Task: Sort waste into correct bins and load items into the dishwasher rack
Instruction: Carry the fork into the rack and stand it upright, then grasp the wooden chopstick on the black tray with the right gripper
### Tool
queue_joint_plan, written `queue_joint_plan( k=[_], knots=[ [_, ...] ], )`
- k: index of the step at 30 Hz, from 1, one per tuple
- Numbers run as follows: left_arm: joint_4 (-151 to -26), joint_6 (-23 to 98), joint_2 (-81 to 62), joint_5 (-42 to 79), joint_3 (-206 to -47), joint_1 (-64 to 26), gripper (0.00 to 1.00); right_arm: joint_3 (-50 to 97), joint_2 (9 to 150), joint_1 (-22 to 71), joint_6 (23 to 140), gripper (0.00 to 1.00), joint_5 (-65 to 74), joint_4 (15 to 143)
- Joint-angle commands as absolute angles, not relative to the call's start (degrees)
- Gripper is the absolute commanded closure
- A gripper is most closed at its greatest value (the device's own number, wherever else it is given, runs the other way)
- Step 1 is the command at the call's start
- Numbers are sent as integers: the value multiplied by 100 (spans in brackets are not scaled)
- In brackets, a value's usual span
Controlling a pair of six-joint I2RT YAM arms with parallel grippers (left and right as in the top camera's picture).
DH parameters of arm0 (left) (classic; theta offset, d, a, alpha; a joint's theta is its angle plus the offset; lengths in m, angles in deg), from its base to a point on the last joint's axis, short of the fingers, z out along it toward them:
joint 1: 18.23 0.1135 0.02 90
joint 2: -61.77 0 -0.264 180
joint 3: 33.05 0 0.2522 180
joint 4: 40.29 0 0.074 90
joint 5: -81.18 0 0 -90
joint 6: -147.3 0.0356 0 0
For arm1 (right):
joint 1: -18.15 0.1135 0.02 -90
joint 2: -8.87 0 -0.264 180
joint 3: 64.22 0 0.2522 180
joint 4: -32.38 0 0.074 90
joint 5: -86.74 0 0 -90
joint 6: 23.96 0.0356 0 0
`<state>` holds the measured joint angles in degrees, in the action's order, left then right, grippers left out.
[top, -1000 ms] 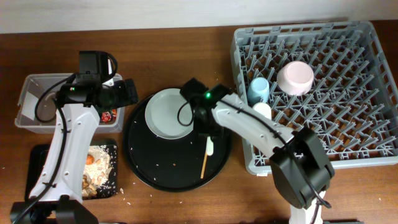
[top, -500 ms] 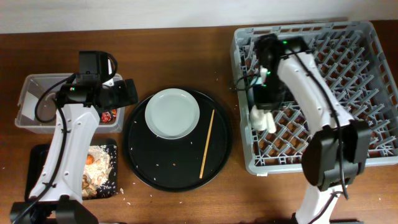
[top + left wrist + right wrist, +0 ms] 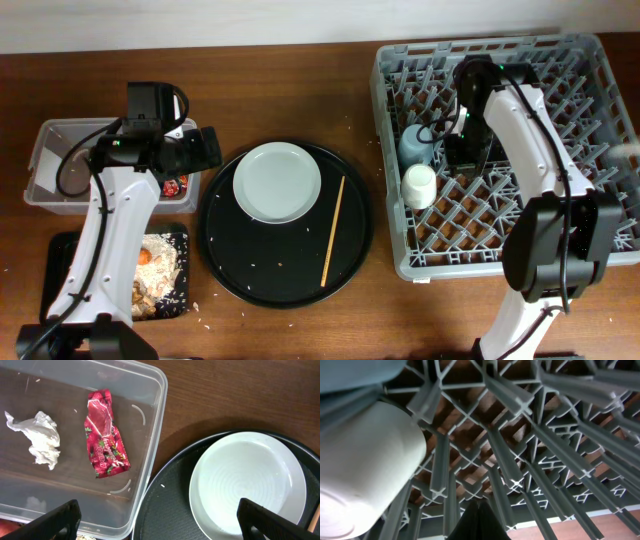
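The grey dishwasher rack (image 3: pixel 560 215) holds the blue cup (image 3: pixel 413 146) and the cream cup (image 3: pixel 418 185) at its left side. My right gripper (image 3: pixel 463 158) is shut low among the rack's pegs, just right of both cups; the cream cup (image 3: pixel 362 472) fills the left of its wrist view. The grey-green plate (image 3: pixel 277 182) and a wooden chopstick (image 3: pixel 333 230) lie on the round black tray (image 3: pixel 250 270). My left gripper (image 3: pixel 160 520) is open and empty above the clear tub's (image 3: pixel 150 450) corner. The tub holds the red wrapper (image 3: pixel 106 435) and white tissue (image 3: pixel 37 440). Fork and bowl are not seen.
A shallow black tray (image 3: pixel 62 262) at the front left holds food scraps (image 3: pixel 152 275) and an orange bit. Crumbs dot the round tray. The right arm stretches across the rack's middle. Bare wood lies between the round tray and the rack.
My right arm swung from the round tray over to the rack and then shifted right of the cups. The white fork is gone from the tray. The left arm has not moved.
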<state>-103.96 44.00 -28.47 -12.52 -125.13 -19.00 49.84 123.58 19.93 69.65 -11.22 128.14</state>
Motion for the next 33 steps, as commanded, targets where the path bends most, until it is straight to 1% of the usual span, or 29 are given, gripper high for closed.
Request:
queue_joint_plan(
  k=[1,2,3,5,7,8,10,11,12,13,14,15,16,18,19,20,21,23,25,26,28,29,31,33],
  knots=[
    [-10385,4361,-2834,-1316,-12539,-1907,1,4820,12282,1963,6922,95,-1302,12687],
    [-10385,4361,-2834,-1313,-12539,-1907,1,4811,12282,1963,6924,89,-1297,12672],
    [-10385,4361,-2834,-1316,-12539,-1907,1,4811,12282,1963,6926,86,-1293,12666],
    [-10385,4361,-2834,-1316,-12539,-1907,1,4907,12280,1963,6926,86,-1291,12786],
    [-10385,4361,-2834,-1313,-12539,-1907,1,5539,12280,1963,6944,86,-1133,13273],
    [-10385,4361,-2834,-1313,-12539,-1907,1,6306,12280,1965,6944,85,-799,13730],
    [-10385,4361,-2834,-1316,-12539,-1907,1,7073,12280,1976,6941,82,-91,14195],
    [-10385,4361,-2834,-1313,-12539,-1907,1,7486,12267,2044,6944,81,718,14348],
    [-10385,4361,-2834,-1316,-12539,-1907,1,7545,12245,2092,6944,80,1039,14348],
    [-10385,4361,-2834,-1313,-12539,-1907,1,7556,12236,2382,6946,79,1623,14348],
    [-10385,4361,-2834,-1313,-12539,-1907,1,7556,12238,2660,6948,79,1625,14348],
    [-10385,4361,-2834,-1313,-12539,-1907,1,7554,12238,3171,7191,78,1597,14303],
    [-10385,4361,-2834,-1313,-12539,-1907,1,7550,12245,3366,7483,78,1514,14263],
    [-10385,4361,-2834,-1316,-12539,-1907,1,7482,12249,4231,8432,70,904,14073],
    [-10385,4361,-2834,-1313,-12539,-1907,1,7414,12249,4426,8677,53,681,14010],
    [-10385,4361,-2834,-1316,-12539,-1907,1,7241,12251,4690,9175,42,327,13911],
    [-10385,4361,-2834,-1316,-12539,-1907,1,6940,12254,4953,9654,42,126,13680],
    [-10385,4361,-2834,-1316,-12539,-1907,1,6238,12254,5276,10104,42,51,13002],
    [-10385,4361,-2834,-1316,-12539,-1907,1,4874,12254,5556,10476,44,51,11782],
    [-10385,4361,-2834,-1316,-12539,-1907,1,4431,12256,5565,10607,44,51,11358],
    [-10385,4361,-2834,-1316,-12539,-1907,1,3325,12258,5558,10863,49,51,10191],
    [-10385,4361,-2834,-1316,-12539,-1907,1,2918,12258,5560,11057,49,49,9765],
    [-10385,4361,-2834,-1316,-12539,-1907,1,2376,12260,5560,11221,52,53,9039],
    [-10385,4361,-2834,-1316,-12539,-1907,1,2096,12260,5565,11350,58,29,8583]
  ],
)
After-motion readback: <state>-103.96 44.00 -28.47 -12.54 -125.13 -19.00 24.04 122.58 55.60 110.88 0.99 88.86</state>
